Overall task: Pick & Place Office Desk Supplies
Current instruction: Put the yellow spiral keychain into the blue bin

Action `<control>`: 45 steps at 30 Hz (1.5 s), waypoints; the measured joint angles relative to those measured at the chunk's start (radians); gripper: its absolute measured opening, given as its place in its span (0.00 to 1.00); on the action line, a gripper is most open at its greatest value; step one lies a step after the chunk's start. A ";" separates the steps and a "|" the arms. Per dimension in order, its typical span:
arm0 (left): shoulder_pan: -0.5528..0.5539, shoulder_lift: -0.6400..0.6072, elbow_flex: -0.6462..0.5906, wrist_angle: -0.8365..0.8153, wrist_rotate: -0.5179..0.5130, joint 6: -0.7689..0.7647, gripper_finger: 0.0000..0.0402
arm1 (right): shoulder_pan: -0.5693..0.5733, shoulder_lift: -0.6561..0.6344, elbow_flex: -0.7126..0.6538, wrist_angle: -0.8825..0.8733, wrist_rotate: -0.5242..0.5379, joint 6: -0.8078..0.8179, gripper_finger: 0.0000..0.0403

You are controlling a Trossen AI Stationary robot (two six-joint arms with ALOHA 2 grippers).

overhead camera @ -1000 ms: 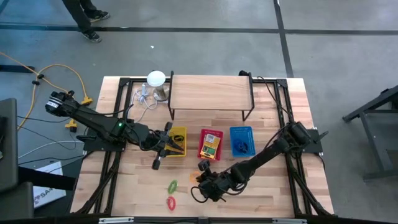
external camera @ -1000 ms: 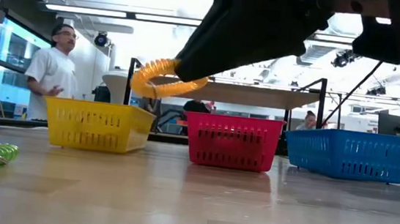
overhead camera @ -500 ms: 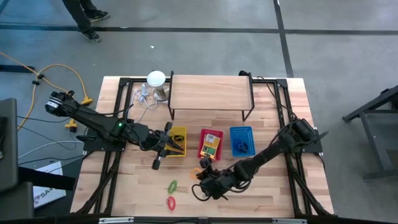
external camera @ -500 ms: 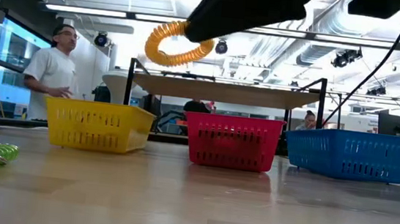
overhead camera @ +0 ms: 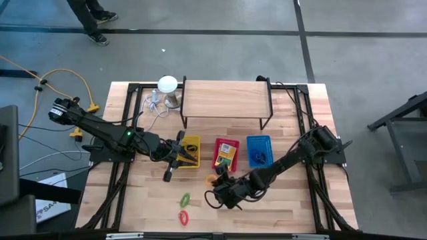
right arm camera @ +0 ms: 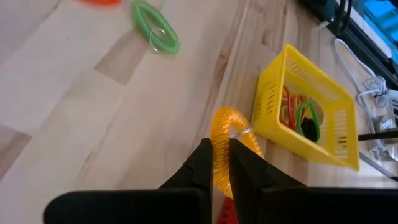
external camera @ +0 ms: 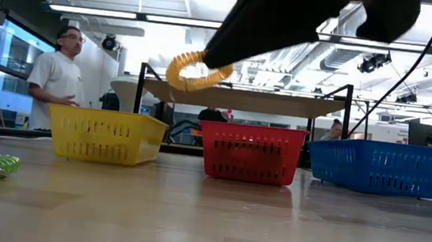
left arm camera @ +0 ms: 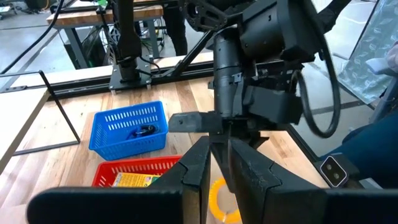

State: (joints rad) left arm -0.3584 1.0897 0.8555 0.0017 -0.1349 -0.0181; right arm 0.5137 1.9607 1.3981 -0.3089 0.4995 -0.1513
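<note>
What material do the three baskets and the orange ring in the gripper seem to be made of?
Yellow basket, red basket, blue basket: likely moulded plastic, with slotted lattice walls and uniform bright colour. Orange ring in the right gripper: probably glossy coiled plastic, judging by its ridged spiral.

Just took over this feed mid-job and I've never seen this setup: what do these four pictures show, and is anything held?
Two dark robot arms work at a wooden table. One picture looks straight down, one looks level across the tabletop, and two come from cameras on the wrists. The right gripper is shut on an orange coil ring, lifted clear of the table. The left gripper waits by the yellow basket. A red basket and a blue basket stand beside it. A green ring and a red ring lie loose.
</note>
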 joint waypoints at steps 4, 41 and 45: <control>0.000 0.000 0.000 0.000 0.000 0.000 0.13 | -0.004 -0.032 -0.049 0.037 0.000 0.001 0.05; 0.000 0.000 0.000 0.002 0.000 0.000 0.13 | 0.005 -0.637 -0.728 0.053 0.152 0.238 0.05; 0.000 0.000 0.000 0.003 0.000 0.000 0.13 | 0.005 -0.702 -0.785 0.051 0.162 0.259 0.05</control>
State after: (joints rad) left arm -0.3584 1.0901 0.8555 0.0044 -0.1349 -0.0181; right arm 0.5186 1.2585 0.6130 -0.2578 0.6613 0.1076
